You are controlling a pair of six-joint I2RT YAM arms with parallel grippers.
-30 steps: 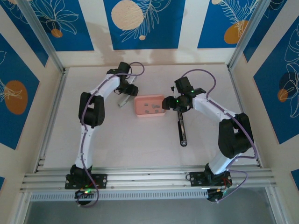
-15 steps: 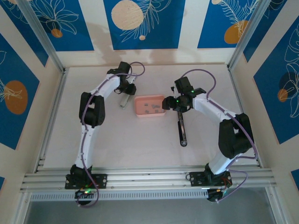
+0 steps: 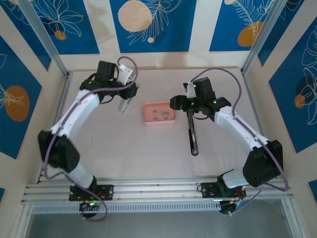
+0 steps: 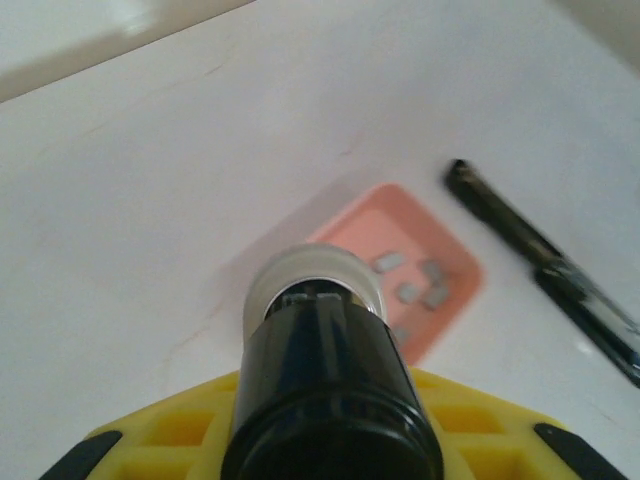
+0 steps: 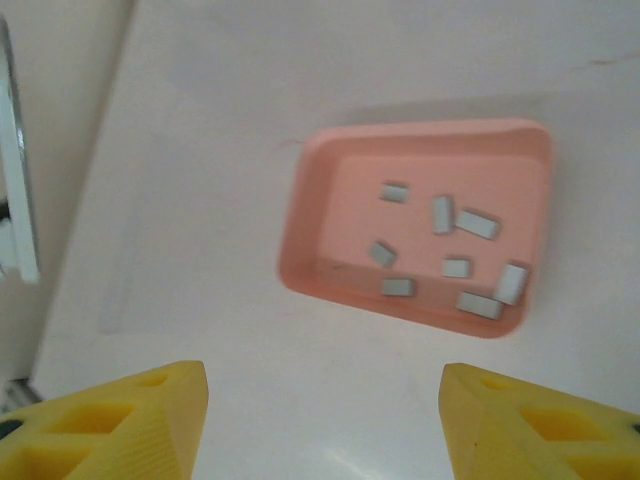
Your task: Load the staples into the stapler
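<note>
Currently right gripper [image 5: 320, 388] is hovering wide open above the pink tray [image 5: 420, 132], staples [image 5: 456, 268] lying loose inside; left gripper [image 3: 127, 96] is clamping a pale-capped object [image 4: 318, 300] (unidentifiable) beside it. Risk: jaws scattering them.

Left arm [image 3: 74, 116]: base at the near left edge, elbow swung out to the left, white forearm running far and right to a raised wrist at the far left of the table. Left gripper [image 3: 128, 96] points down and to the right. In the left wrist view its yellow fingers [image 4: 170, 435] are closed on a black cylinder with a clear end [image 4: 325, 340].

Right arm [image 3: 240, 131]: base at the near right edge, elbow bent out to the right, forearm reaching far and left toward the table's middle. Right gripper [image 3: 177, 103] faces left. In the right wrist view its yellow fingers [image 5: 130, 415] stand wide apart, with nothing between them.
</note>
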